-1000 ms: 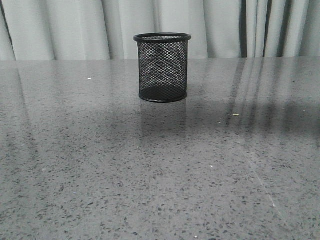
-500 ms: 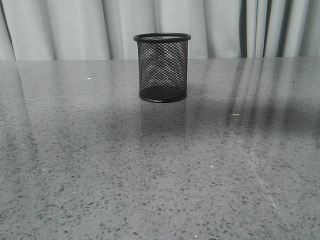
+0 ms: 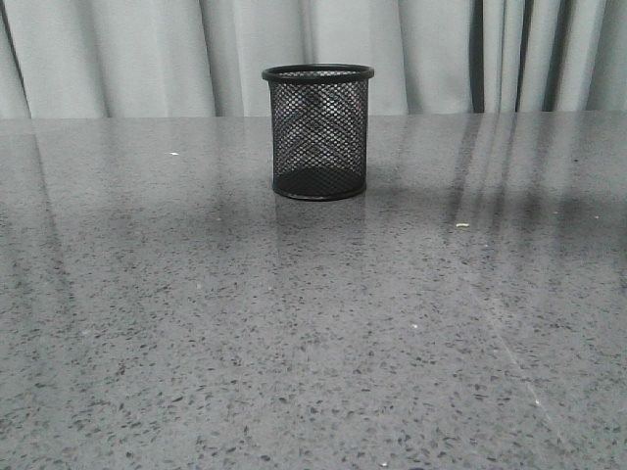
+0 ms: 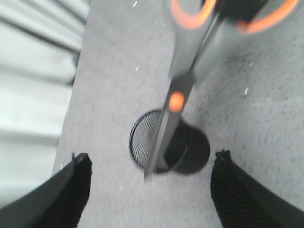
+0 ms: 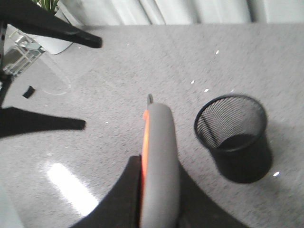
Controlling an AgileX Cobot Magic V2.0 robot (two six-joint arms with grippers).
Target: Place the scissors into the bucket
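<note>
The table (image 3: 313,333) is seen with the bucket (image 3: 317,132) upright on it. The scissors (image 5: 159,161) are clamped in the right gripper (image 5: 156,190), blades hanging above the bucket; the left gripper (image 4: 149,190) is spread wide, empty

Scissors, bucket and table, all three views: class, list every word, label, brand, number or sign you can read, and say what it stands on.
None: no readable text shows in any view.
The scissors show only orange loop linings and an orange pivot dot; the left wrist view is blurred.
The bucket is plain black mesh.
The table is unmarked.
</note>
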